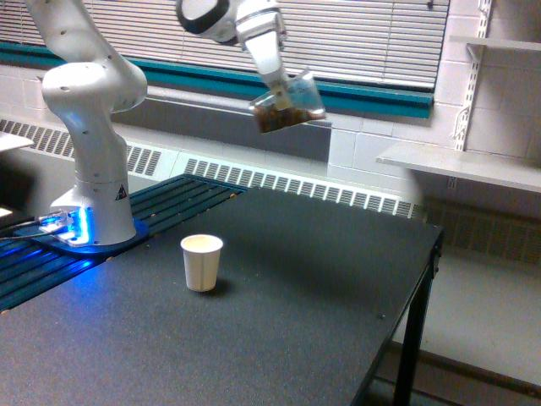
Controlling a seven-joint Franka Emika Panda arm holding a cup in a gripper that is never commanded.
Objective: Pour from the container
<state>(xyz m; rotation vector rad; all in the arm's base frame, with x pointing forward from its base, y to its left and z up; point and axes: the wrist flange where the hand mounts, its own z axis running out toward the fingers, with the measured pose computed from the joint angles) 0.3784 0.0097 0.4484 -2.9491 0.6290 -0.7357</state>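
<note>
Pincer (279, 85) clamped on the tilted clear container (288, 106) (brown bits inside), high above the white paper cup (202, 262).

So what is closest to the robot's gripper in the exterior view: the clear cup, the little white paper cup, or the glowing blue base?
1. The clear transparent cup with brown bits, held in the gripper, tilted.
2. The small white paper cup, on the black table below, toward the view's left.
3. The glowing blue robot base, at the view's far left.

Clear container (288, 103), brown granules inside, tilted, held aloft.
</note>
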